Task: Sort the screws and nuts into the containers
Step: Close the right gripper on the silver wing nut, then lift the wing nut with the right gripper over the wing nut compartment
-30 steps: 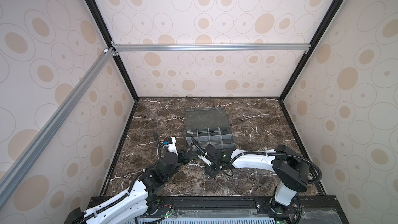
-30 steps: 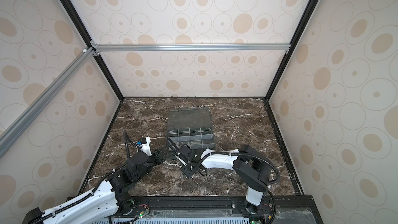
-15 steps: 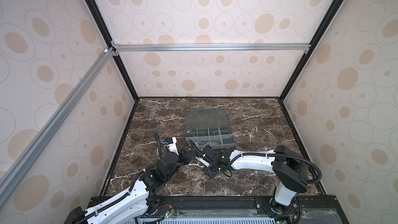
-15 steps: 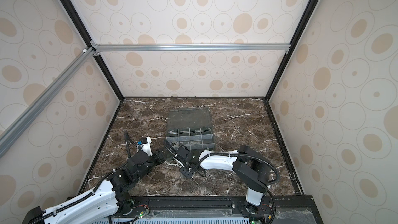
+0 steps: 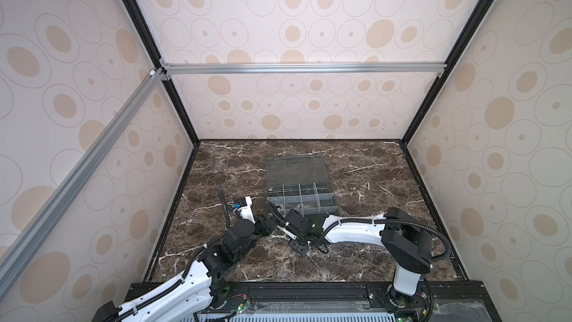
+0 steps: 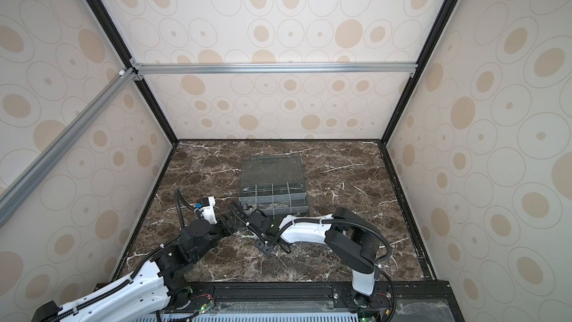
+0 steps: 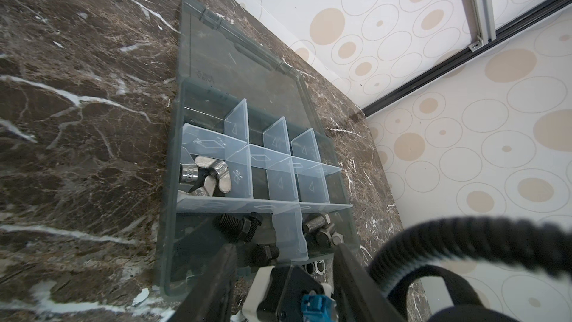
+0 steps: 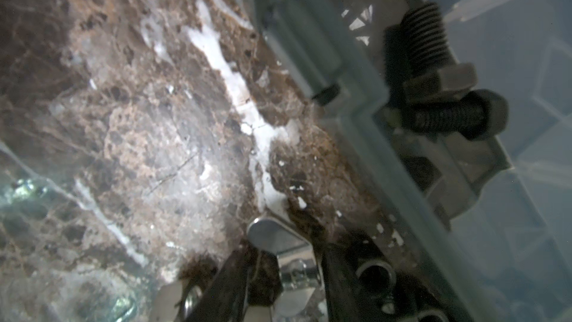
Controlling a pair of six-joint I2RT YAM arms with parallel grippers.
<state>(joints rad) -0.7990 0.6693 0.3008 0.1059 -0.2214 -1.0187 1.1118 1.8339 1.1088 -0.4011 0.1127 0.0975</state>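
— What changed by the organizer box [image 7: 171,181]?
— My right gripper [image 8: 284,261] has edged toward its front-left corner, jaws drawing in around a wing nut [image 8: 269,235] on the table [image 7: 77,119] just outside. Pinched yet? Not yet. A lift looks near.
— Your left gripper [image 7: 284,247]?
— Slack, empty, before the front wall.
— What's filed?
— Silvery wing nuts [image 7: 207,178] in the middle cell against the left wall. There are dark screws [image 7: 240,227] in the front-left cell and silver screws [image 7: 322,230] next door. Several nuts wait outside the front wall.

Brown white-veined marble table [image 5: 371,181], grey translucent box [image 7: 170,199] — black screws [image 7: 238,227], silver nuts [image 7: 210,175].
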